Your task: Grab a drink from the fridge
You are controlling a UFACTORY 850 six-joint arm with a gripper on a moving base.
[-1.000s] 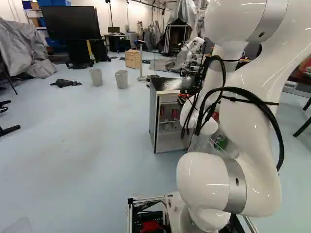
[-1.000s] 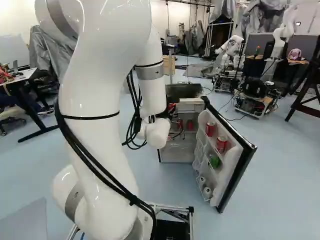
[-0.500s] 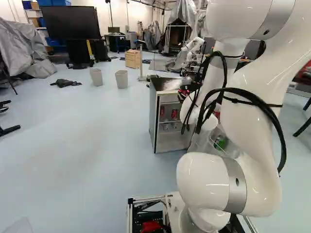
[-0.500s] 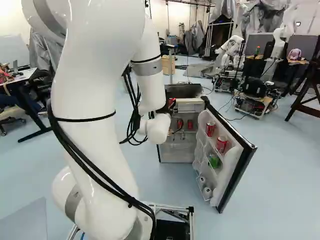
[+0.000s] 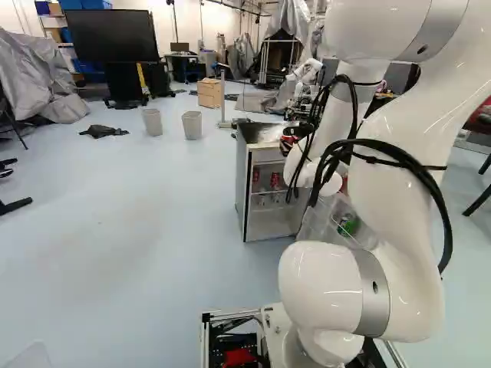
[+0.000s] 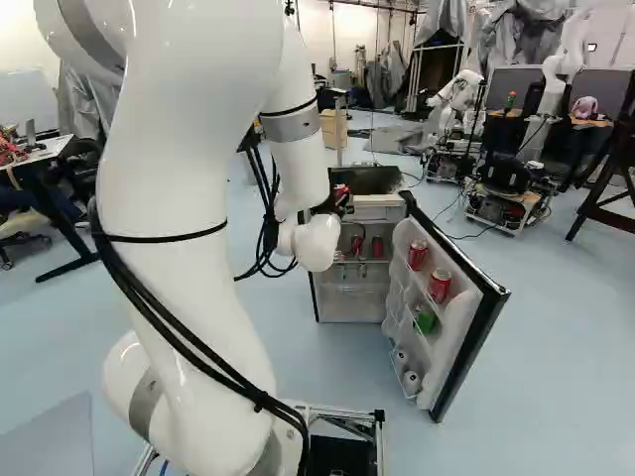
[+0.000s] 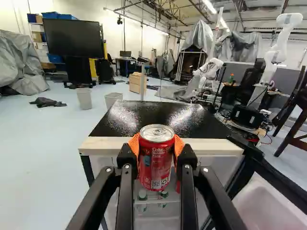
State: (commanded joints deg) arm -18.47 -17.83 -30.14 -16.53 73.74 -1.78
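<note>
The red can (image 7: 157,160) is held upright by the claw (image 7: 156,152), pinched from two sides by its orange pads (image 7: 135,143), just before the front edge of the fridge (image 5: 242,182), at about the height of its top. The drink seems to be already out, so only carrying it off is judged to be left.

A slip could be caused by the smooth, perhaps damp, metal if the grip is light; a dent, by too much squeeze. If the can is moved forward or lowered, its base could be knocked against the fridge's front edge; whether the two touch cannot be told. By a swing to the right, the open door (image 6: 464,342), spread out from the fridge's right side, could be struck, and the drinks on its racks shaken: two red cans (image 6: 440,286) and a green can (image 6: 426,319). The loose cables (image 6: 266,213) along the arm (image 6: 174,268) could be snagged there too.

More cans (image 6: 377,247) are kept on a shelf inside the fridge. Beyond it, to the left, two bins (image 5: 192,125) are seen; another robot (image 7: 208,72) is parked well behind it.
</note>
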